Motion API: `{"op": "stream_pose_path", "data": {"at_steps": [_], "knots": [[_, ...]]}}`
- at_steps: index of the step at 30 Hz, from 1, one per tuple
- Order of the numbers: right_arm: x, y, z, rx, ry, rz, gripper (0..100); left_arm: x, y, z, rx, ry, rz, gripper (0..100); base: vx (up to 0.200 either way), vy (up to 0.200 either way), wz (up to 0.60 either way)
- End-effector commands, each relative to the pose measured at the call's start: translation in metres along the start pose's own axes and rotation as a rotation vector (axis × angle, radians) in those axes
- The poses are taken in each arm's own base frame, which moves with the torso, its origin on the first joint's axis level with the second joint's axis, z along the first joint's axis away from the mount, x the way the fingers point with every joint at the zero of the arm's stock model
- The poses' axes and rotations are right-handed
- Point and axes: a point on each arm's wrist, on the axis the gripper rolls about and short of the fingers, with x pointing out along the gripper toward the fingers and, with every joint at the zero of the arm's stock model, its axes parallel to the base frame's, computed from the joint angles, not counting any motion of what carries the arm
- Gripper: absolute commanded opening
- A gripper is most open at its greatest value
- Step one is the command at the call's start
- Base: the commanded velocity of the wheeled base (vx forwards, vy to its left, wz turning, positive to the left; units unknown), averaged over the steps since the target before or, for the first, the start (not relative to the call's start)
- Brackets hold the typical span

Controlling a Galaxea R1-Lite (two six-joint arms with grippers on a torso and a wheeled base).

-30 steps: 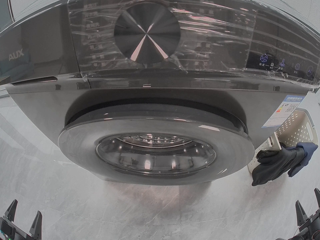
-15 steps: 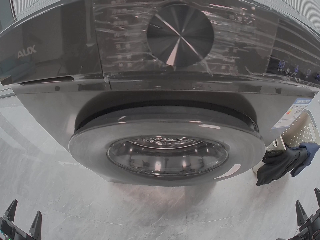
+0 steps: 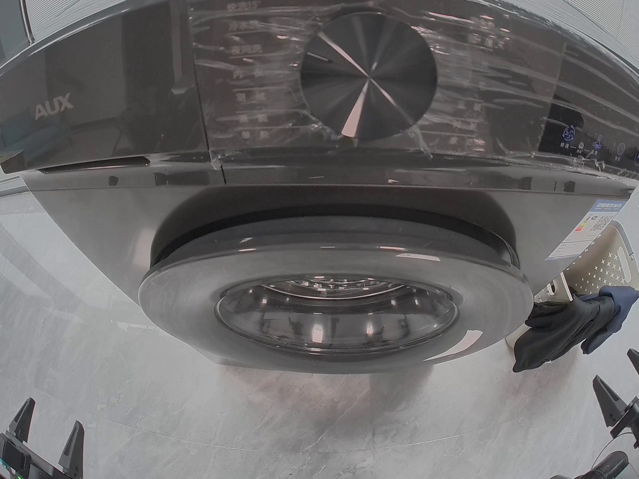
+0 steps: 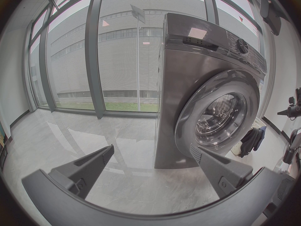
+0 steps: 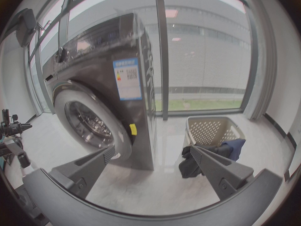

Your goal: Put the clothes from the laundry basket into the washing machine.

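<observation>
Black left claw (image 3: 52,415) low, agape.

One grey washing machine (image 3: 86,227), one round door (image 3: 333,261), one control dial (image 3: 368,74), one energy label (image 5: 127,78), one laundry basket (image 5: 210,127), two garments, a black garment (image 3: 556,330) and a blue garment (image 3: 616,301), two end effectors, left end effector (image 4: 151,147), right end effector (image 5: 152,148)

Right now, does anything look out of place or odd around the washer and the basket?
Yes. A black garment and a blue one hang over the rim of the laundry basket toward the floor rather than lying inside. The washing machine has its door shut, and wrinkled protective film covers its control panel.
</observation>
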Motion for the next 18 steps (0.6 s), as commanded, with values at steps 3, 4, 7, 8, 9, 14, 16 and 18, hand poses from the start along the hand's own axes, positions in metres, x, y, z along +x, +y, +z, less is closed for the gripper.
{"op": "stream_pose_path", "data": {"at_steps": [3,4,7,8,9,14,16,18], "knots": [[0.064,0.008,0.015,-0.024,0.262,0.254,100,0.001,0.000,-0.004,0.000,0.007,0.001,100,0.000,0.000,0.00],[0.069,0.011,0.017,-0.025,0.265,0.285,100,0.000,0.000,-0.004,0.001,0.006,0.001,100,0.000,0.000,0.00],[0.084,0.019,0.024,-0.014,0.269,0.341,100,0.000,0.000,-0.004,0.000,0.006,0.001,100,0.000,0.000,0.00],[0.084,0.019,0.024,-0.014,0.269,0.341,100,0.000,0.000,-0.004,0.000,0.006,0.001,100,0.000,0.000,0.00],[0.098,0.024,0.027,0.004,0.280,0.350,100,0.001,0.000,-0.004,0.000,0.007,0.001,100,0.000,0.000,0.00],[0.117,0.032,0.028,0.007,0.271,0.366,100,0.001,0.000,-0.004,0.000,0.007,0.001,100,0.000,0.000,0.00],[0.120,0.035,0.028,0.008,0.274,0.381,100,0.001,0.000,-0.004,0.000,0.007,0.001,100,0.000,0.000,0.00],[0.124,0.039,0.030,0.007,0.270,0.400,100,0.000,0.000,-0.004,0.000,0.006,0.001,100,0.000,0.000,0.00]]}}
